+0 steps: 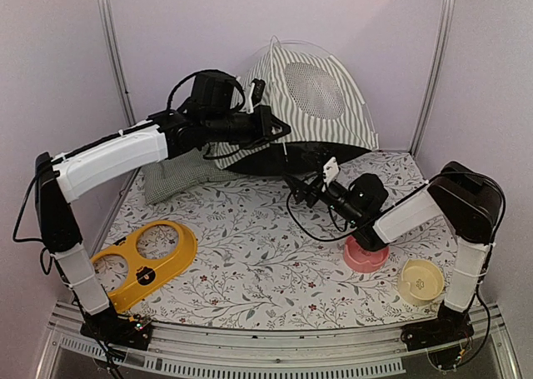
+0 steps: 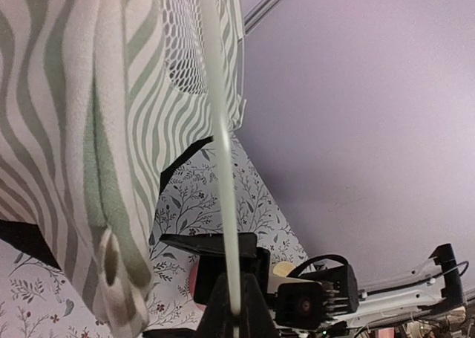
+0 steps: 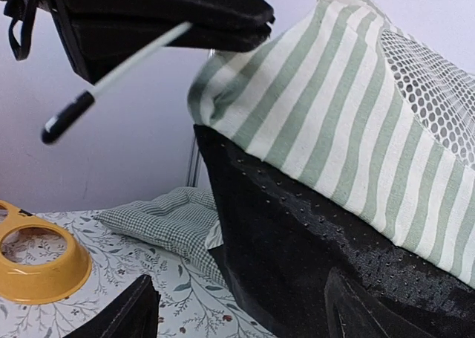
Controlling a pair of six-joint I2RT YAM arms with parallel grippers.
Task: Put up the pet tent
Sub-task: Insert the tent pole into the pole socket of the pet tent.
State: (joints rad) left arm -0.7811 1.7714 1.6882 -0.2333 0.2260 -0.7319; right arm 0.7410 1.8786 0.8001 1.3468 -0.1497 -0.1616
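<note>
**Top view, read as a clock face: 12 at the far wall, 6 at the arm bases.** The green-and-white striped fabric pet tent (image 1: 346,125) stood at 12 o'clock on the floral-printed table mat (image 1: 250,254). It was partly raised into a dome. Its round white mesh panel (image 1: 315,89) faced the camera, and its black dotted base (image 1: 254,164) showed along the lower edge.

The left gripper (image 1: 281,132) reached in from 9 o'clock and hung above the mat at the tent's left edge, clenched on a thin white bendy pole (image 2: 219,145). In the left wrist view the pole ran straight up from between the closed fingers (image 2: 219,322), beside hanging striped fabric. In the right wrist view the pole stuck out past the left gripper toward 8 o'clock and ended in a black tip (image 3: 67,119).

The right gripper (image 1: 293,189) lay near the centre, just on the 6 o'clock side of the tent, with its jaws spread apart and holding nothing. Its two fingers (image 3: 141,312) framed the black base from in front; whether they touched it could not be told.

A green checked square cushion (image 1: 175,177) lay at 10 o'clock, against the tent. A yellow plastic two-hole bowl holder (image 1: 146,262) lay at 8 o'clock. A pink round bowl (image 1: 365,256) sat at 4 o'clock, partly hidden by the right forearm, with a cream round bowl (image 1: 420,281) near it toward 5 o'clock.
</note>
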